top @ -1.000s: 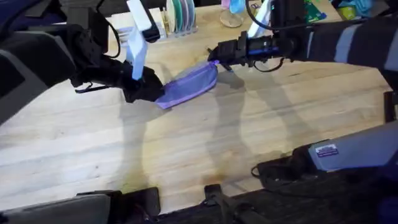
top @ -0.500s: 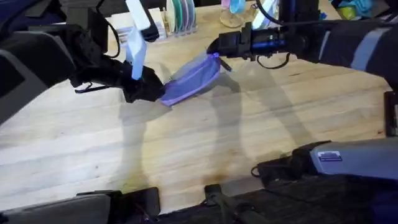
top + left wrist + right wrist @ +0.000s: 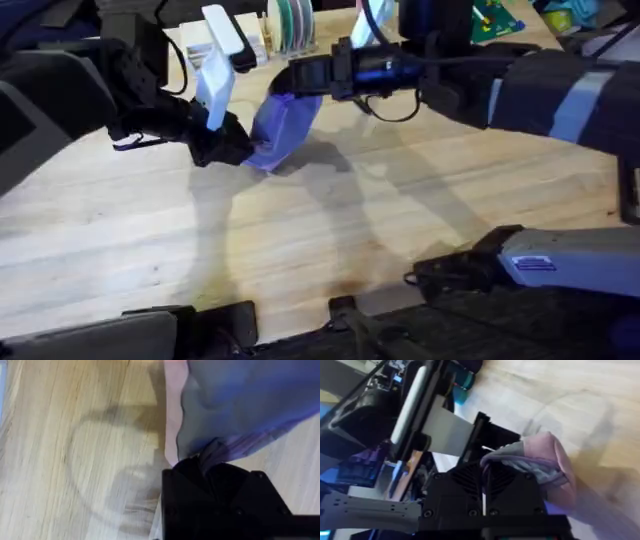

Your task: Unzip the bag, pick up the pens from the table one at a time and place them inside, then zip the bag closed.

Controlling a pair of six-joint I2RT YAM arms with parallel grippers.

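**Bag stretched between two hands: the weak points**

Overhead view: the bag (image 3: 278, 128) sits toward the far side of the worktop (image 3: 330, 230), bunched up and tilted, with one end at each arm. The left hand (image 3: 232, 150) is closed on the bag's near-left end; the right hand (image 3: 298, 78) is closed on the far end, where the zipper pull would be, though the pull itself is too small to make out. No pen can be picked out on the wood here. The risk I see is that the two arms are close together and the fabric is folded instead of taut. If the right hand draws along a slack zipper, the slider may jam, or the whole pouch may drag along with it.

Left wrist view: the left hand (image 3: 207, 467) is pinched on a thin gathered corner of lavender cloth (image 3: 240, 405). So small a bite could slip free under a sideways pull, and the bag would then swing loose.

Right wrist view: the right hand (image 3: 485, 482) is shut on a puckered fold of the bag (image 3: 540, 460). I cannot tell whether it holds the pull tab or only cloth; if only cloth, pulling would move the pouch without working the zipper.
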